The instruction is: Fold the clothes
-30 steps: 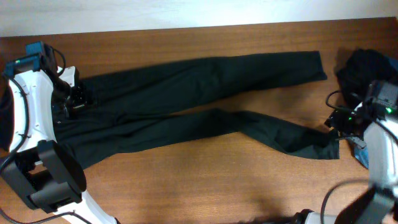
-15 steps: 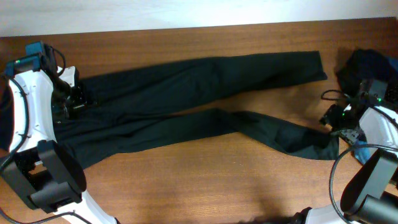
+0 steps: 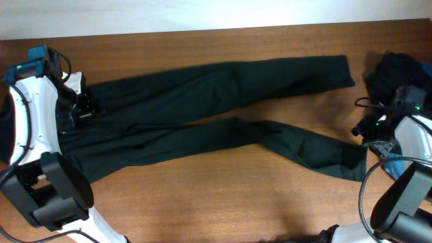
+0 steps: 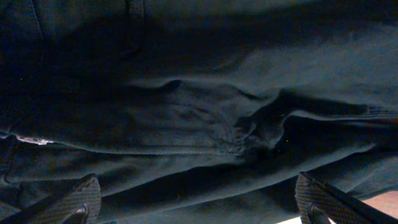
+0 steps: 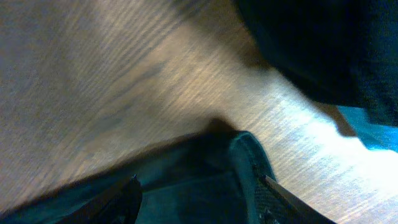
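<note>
Long black trousers (image 3: 202, 101) lie spread across the wooden table, waist to the left, both legs running right. My left gripper (image 3: 75, 108) hovers over the waist end. In the left wrist view it (image 4: 200, 205) is open, its fingers wide apart above the dark seat fabric (image 4: 199, 112). My right gripper (image 3: 368, 138) is at the hem of the near leg. In the right wrist view it (image 5: 199, 202) is open, its fingers either side of that hem (image 5: 205, 180), the right fingertip (image 5: 280, 199) against the cloth's edge.
A heap of black clothes (image 3: 395, 74) sits at the far right edge, dark in the right wrist view (image 5: 323, 50). A blue piece (image 3: 398, 167) lies beside the right arm, also visible from the wrist (image 5: 373, 130). Bare wood (image 3: 223, 196) runs along the front.
The right arm has swung in at the near leg's hem and its jaws have narrowed a little. The hem end has shifted slightly toward the front. The left arm has not moved.
</note>
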Motion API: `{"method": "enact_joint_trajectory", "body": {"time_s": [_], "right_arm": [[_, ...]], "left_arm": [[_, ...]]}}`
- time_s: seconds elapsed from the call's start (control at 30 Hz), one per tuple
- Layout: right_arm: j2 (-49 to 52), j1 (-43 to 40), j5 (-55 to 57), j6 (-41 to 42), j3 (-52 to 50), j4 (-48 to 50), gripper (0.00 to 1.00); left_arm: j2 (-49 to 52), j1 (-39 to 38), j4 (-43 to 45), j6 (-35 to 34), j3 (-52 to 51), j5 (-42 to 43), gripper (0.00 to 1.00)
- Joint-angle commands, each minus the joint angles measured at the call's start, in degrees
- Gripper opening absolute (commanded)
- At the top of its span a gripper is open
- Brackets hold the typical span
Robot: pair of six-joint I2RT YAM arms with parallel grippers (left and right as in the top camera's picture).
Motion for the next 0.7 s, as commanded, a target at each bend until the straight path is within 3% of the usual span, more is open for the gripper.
{"method": "enact_joint_trajectory", "body": {"time_s": [0.0,0.67], "right_arm": [[0.0,-2.4,-0.1,0.9,0.8,-1.4,0.64],[0.0,-4.6,-3.6,-0.7,-1.2,-4.0,0.56]], "left_arm": [[-1.5,0.0,0.0,1.1,0.2,0.0,0.99],[-1.5,0.0,0.0,1.1,0.2,0.0,0.99]]}}
